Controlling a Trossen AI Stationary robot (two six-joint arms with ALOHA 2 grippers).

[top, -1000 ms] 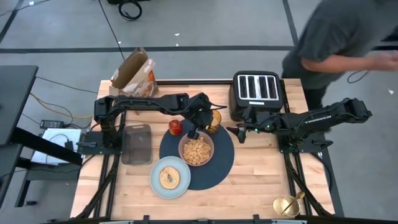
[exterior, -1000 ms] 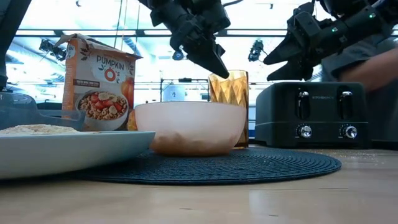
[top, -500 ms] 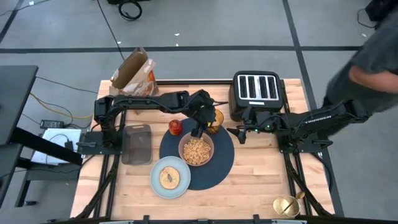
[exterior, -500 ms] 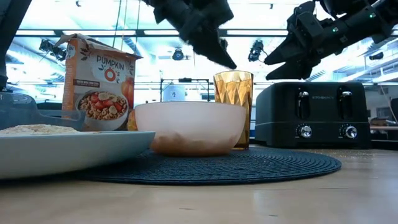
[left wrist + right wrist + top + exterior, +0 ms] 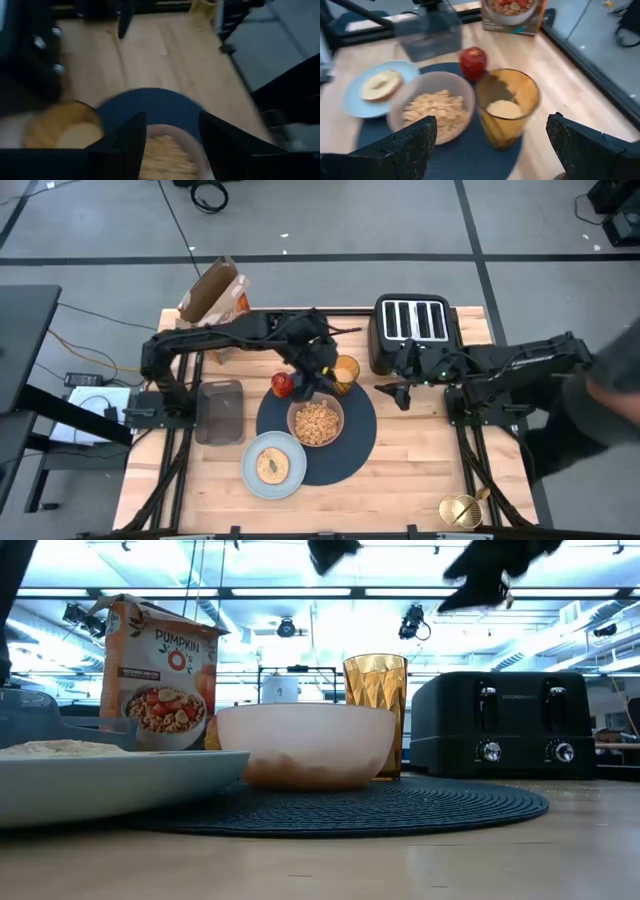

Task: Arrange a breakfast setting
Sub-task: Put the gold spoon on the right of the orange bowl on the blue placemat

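Tabletop: toaster (image 5: 415,330) and cereal box (image 5: 213,298) (apparently open) flank cup (image 5: 345,372).

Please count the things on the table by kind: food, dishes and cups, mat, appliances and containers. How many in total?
Food: 3 (bagel, red apple, cereal box)
Dishes and cups: 3 (pink bowl, blue-grey plate, amber cup)
Mat: 1 (navy placemat)
Appliances and containers: 3 (black toaster, grey container, gold utensil holder)
Total: 10
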